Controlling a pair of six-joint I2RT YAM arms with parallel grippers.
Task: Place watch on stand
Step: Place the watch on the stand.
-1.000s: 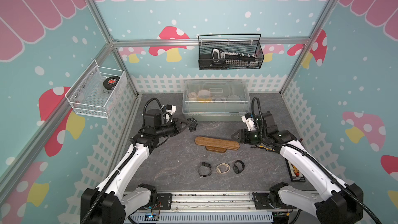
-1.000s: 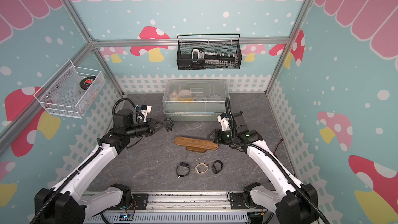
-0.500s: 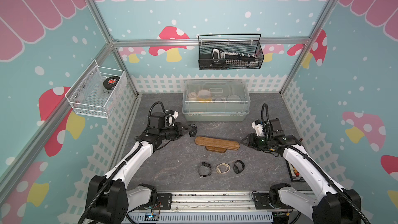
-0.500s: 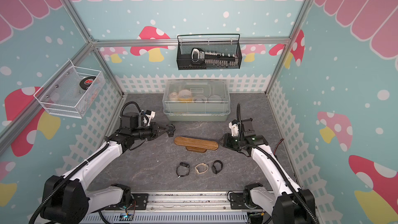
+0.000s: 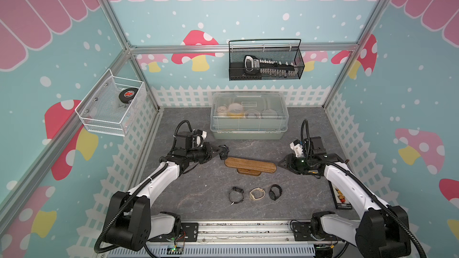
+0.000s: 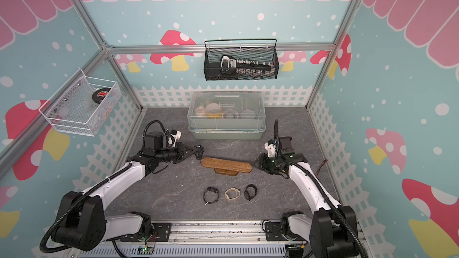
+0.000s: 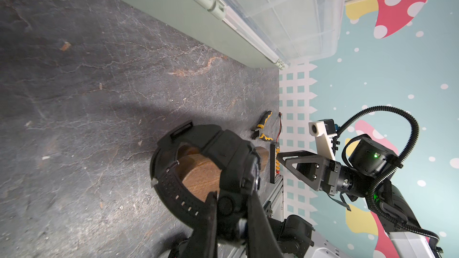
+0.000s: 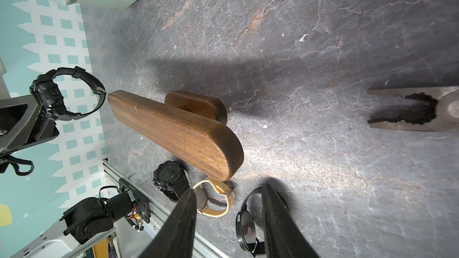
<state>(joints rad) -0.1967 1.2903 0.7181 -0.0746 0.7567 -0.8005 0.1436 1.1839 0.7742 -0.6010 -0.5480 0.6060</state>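
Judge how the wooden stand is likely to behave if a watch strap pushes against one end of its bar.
The stand looks like solid wood, so probably rigid. Its long bar overhangs a small oval base, so a downward push at an end might tip it. Nothing visibly fixes it to the tabletop, so a sideways push could slide or swivel it.

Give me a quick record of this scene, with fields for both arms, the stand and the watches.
Left fingers: shut on the held black watch
Held watch position: at one end of the stand bar, not yet on it
Right fingers: open, empty, near the bar's opposite end
Stand: bar bare
Table: slim black watch, beige watch, chunky black watch, in a row before the stand
Behind: clear lidded box
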